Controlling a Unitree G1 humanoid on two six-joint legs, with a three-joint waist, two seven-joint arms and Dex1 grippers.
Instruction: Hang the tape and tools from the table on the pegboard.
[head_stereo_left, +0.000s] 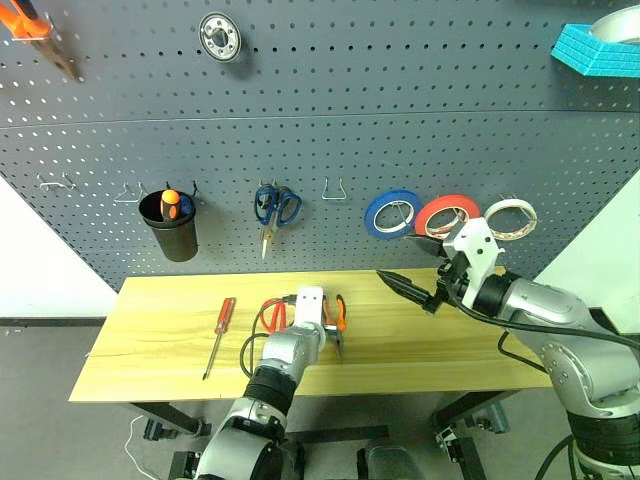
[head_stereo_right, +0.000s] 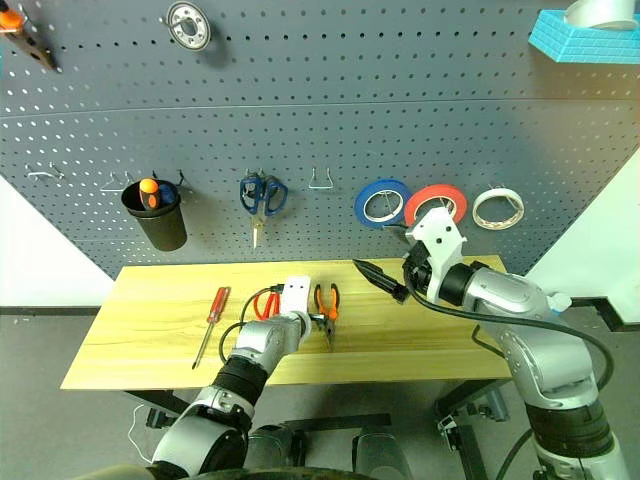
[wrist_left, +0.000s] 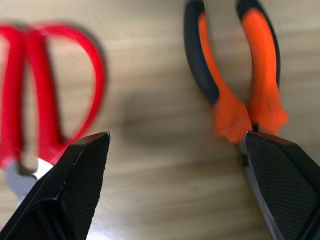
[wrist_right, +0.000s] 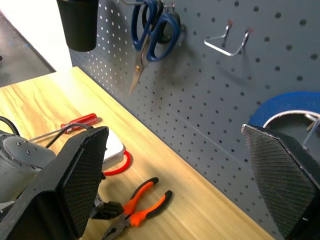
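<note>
Orange-and-black-handled pliers (wrist_left: 235, 85) and red-handled scissors (wrist_left: 45, 95) lie on the yellowish wood surface (head_stereo_left: 420, 340) below the left claw's (wrist_left: 175, 185) released fingers; right claw (head_stereo_left: 410, 290) also released.

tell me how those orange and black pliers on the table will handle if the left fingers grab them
The pliers lie flat on the table, so they probably won't roll. Their two handles spread apart, so the hinge may swing and the handles close when squeezed. The orange grips look rubbery, likely not slippery. The open left gripper hangs just over the handles' narrow end.

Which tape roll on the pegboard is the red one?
The middle roll, between the blue roll on its left and the whitish roll on its right.
</note>
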